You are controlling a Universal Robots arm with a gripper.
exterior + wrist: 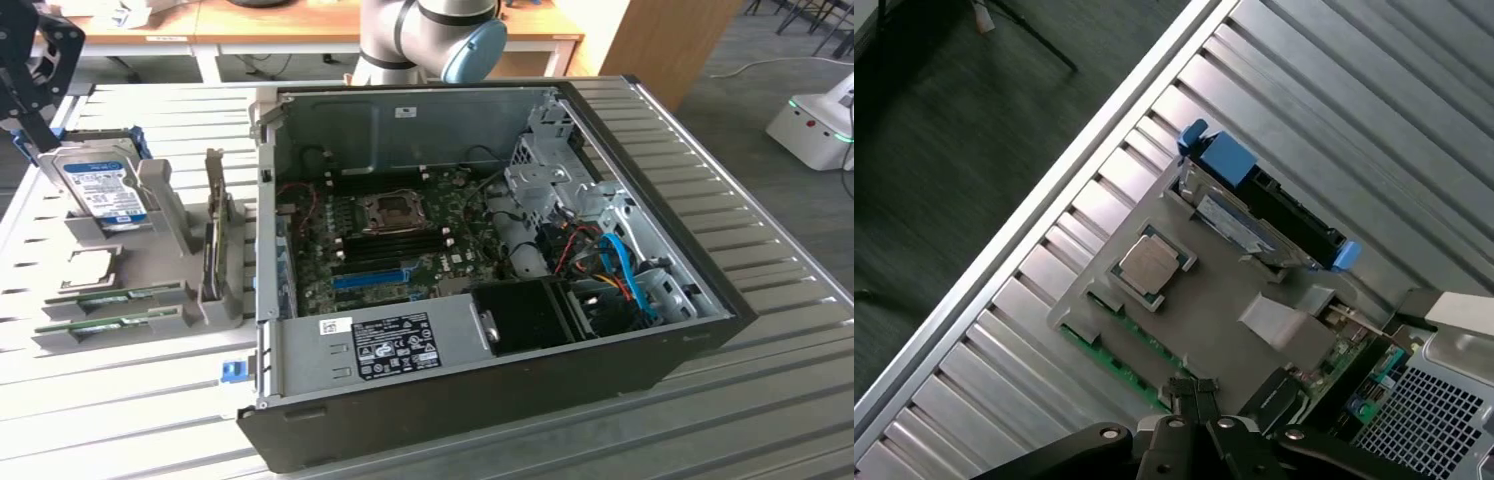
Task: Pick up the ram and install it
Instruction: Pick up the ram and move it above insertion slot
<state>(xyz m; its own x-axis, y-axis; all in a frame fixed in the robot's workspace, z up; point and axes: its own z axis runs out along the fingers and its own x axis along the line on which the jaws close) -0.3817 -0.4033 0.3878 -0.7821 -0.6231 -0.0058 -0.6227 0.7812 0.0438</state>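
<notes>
Exterior view: an open computer case [534,370] lies on a ribbed metal table [747,200], its motherboard [441,240] facing up, with a processor socket [396,208] near the middle and a bright blue slot [367,277] closer to the camera. On the exterior view's left of the case stands a grey holder [158,200]. A hard drive [107,190] sits upright at the holder's far end, and an expansion card [214,225] stands on edge along the side nearest the case. A loose processor chip [87,268] lies flat in the holder. At the near end of the holder one ram stick [118,296] and a second ram stick [107,324] lie side by side on their long edges, each in its own groove, well apart from the motherboard. The robot arm [427,35] rises behind the case. In the wrist view the gripper [1194,392] has its two dark fingers pressed together with nothing between them. It hangs above the holder, over the part between the chip and the expansion card, near the ends of the green sticks but clear of them, touching nothing. In the exterior view it shows as a dark shape high over the hard drive end
</notes>
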